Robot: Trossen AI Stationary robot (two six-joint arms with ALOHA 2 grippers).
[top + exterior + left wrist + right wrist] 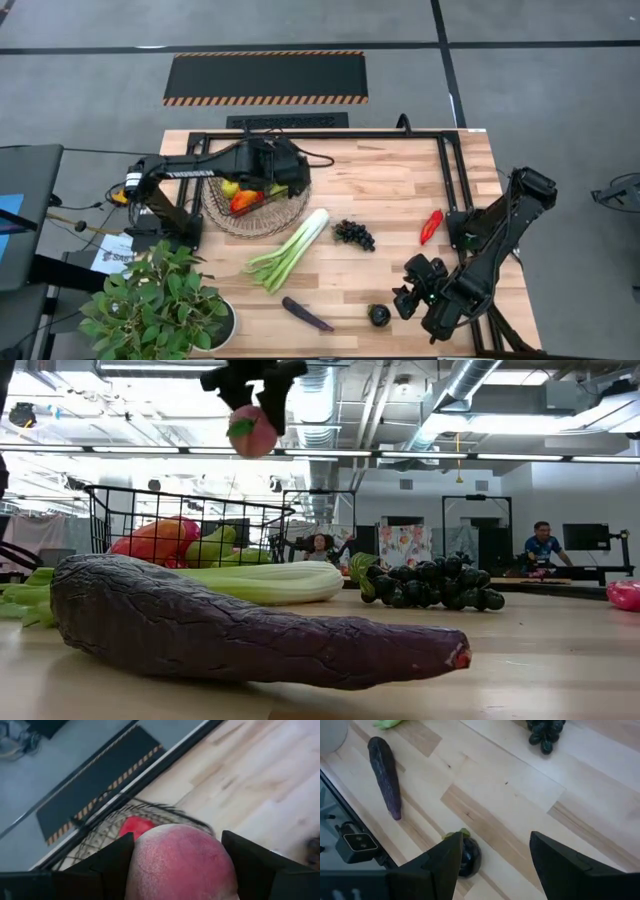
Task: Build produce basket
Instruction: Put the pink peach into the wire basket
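Left gripper point(177, 870) clamped on peach point(180, 862) above basket point(262, 210); right gripper point(495, 857) wide apart, empty, over table point(400, 180).

I see the round dark wire basket point(262, 212) at the table's left rear, holding red, orange and yellow-green pieces. A pink-red peach point(252, 431) hangs above it, pinched in my left gripper point(272, 168). On the wood lie the green-white celery stalk point(290, 248), dark grapes point(354, 234), red chilli point(431, 226), purple aubergine point(306, 314) and a small dark round fruit point(378, 315).
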